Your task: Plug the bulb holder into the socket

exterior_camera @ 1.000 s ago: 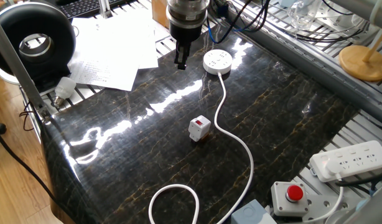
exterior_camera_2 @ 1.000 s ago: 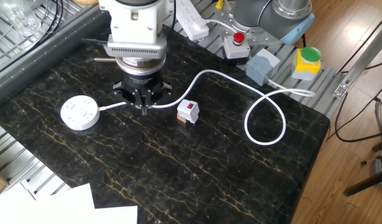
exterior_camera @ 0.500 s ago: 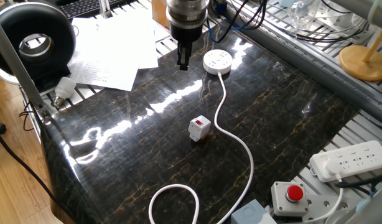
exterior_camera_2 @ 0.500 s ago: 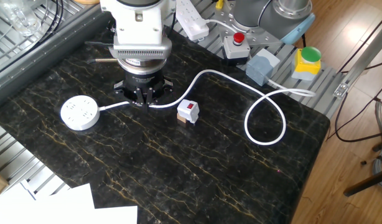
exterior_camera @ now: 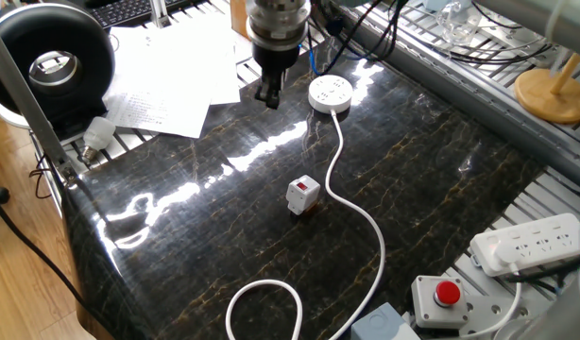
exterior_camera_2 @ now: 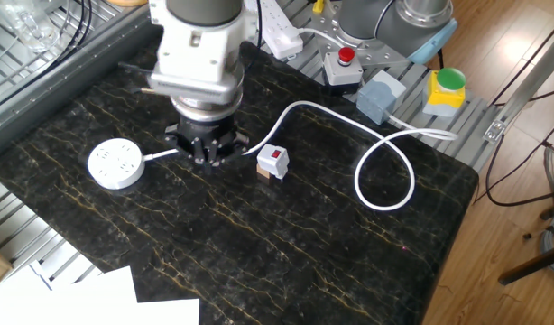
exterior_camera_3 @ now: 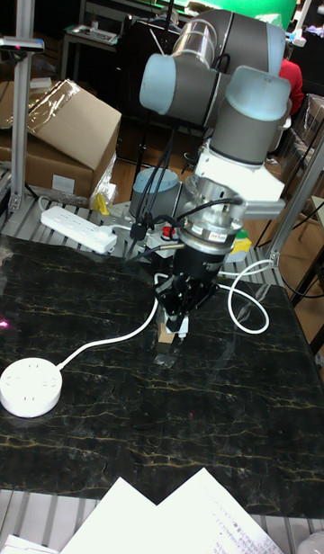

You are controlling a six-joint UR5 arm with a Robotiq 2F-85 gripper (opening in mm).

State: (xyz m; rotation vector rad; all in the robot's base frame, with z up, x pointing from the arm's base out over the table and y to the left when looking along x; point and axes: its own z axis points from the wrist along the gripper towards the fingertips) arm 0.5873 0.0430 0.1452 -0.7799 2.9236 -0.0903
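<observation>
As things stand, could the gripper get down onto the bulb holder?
Probably yes. The bulb holder stands alone on the dark table, with only the white cord curving past beside it. The gripper hangs empty nearer the bulb holder, nothing between them.

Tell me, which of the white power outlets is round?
The socket on the dark table, with its long white cord. The other, the power strip, is a long rectangle lying off the table's edge.
</observation>
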